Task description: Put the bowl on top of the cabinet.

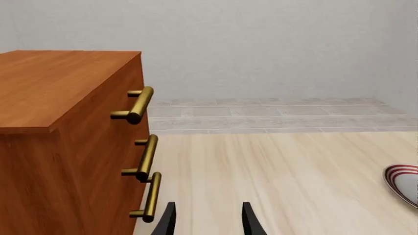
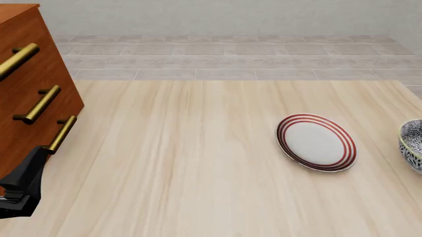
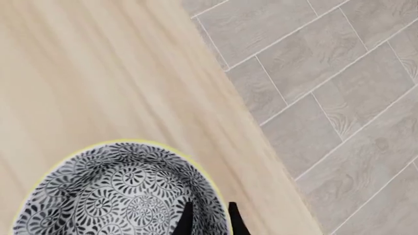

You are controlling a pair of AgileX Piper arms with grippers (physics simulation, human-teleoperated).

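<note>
The blue-and-white patterned bowl (image 2: pixel 412 145) with its pale yellow rim sits at the table's far right edge, cut off by the front view. In the right wrist view the bowl (image 3: pixel 117 191) fills the foreground. My right gripper (image 3: pixel 210 216) is shut on its rim, one finger inside and one outside. The reddish-brown cabinet (image 2: pixel 26 74) with brass bar handles stands at the far left. My left gripper (image 1: pixel 207 213) is open and holds nothing, low beside the cabinet (image 1: pixel 65 122) near its lowest handle. In the front view the left gripper (image 2: pixel 34 163) shows at the bottom left.
A flat white plate with red rings (image 2: pixel 316 142) lies right of centre between cabinet and bowl; its edge (image 1: pixel 405 183) shows in the left wrist view. The table edge (image 3: pixel 261 147) runs close beside the bowl, with grey tiled floor beyond.
</note>
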